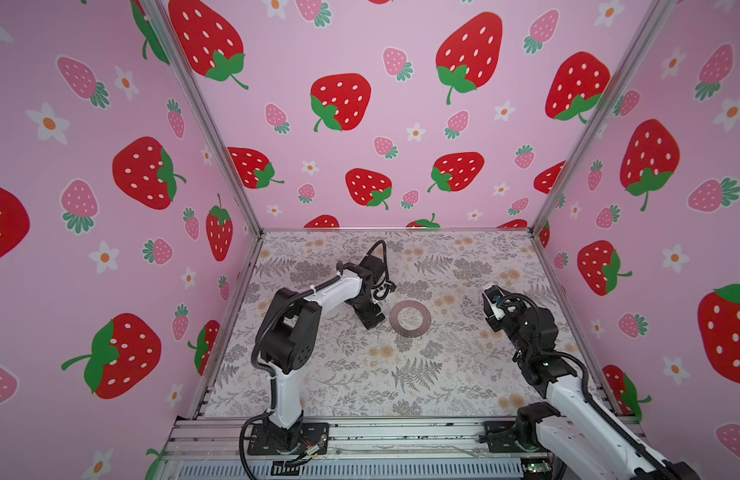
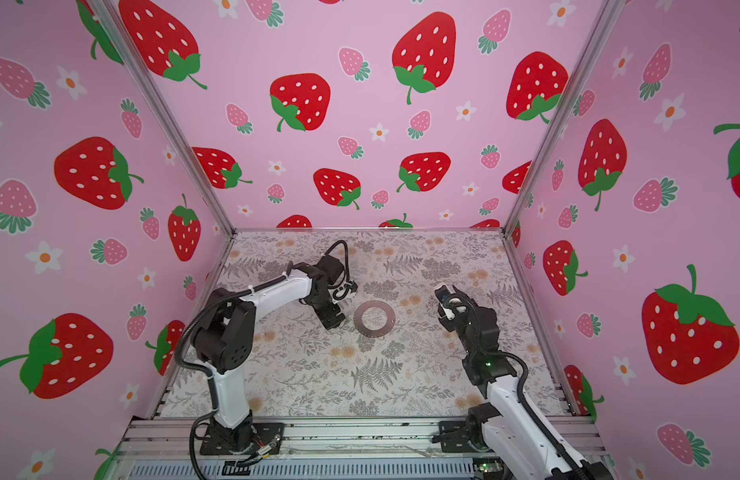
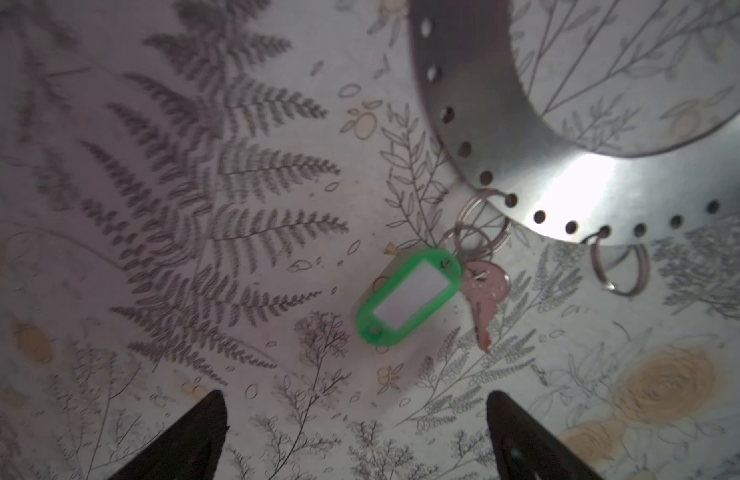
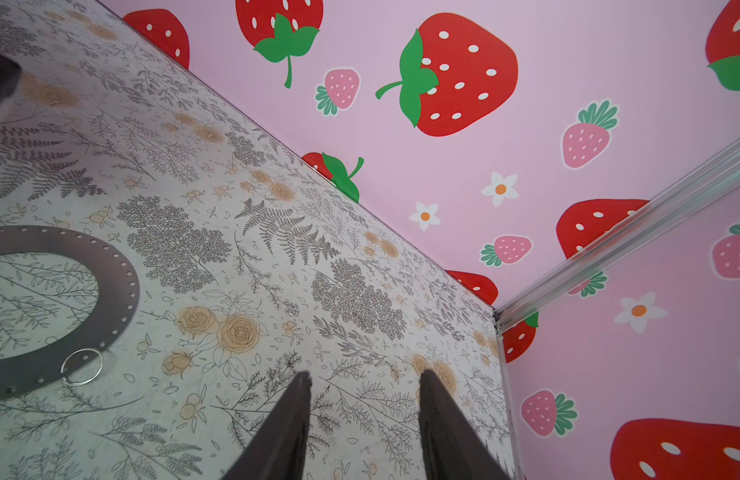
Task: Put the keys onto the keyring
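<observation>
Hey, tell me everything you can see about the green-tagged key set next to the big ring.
The keys are an oblong bright-green plastic tag with a white label window and a small dull metal key, joined by thin wire loops. They lie flat on the floral table cover, and the loops appear hooked through a rim hole of the keyring. The open left end effector hangs clear of them.

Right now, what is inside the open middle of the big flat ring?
Only the floral table cover shows inside the keyring; no object lies there. The keys lie outside its rim. Whatever is under its flat band is covered.
</observation>
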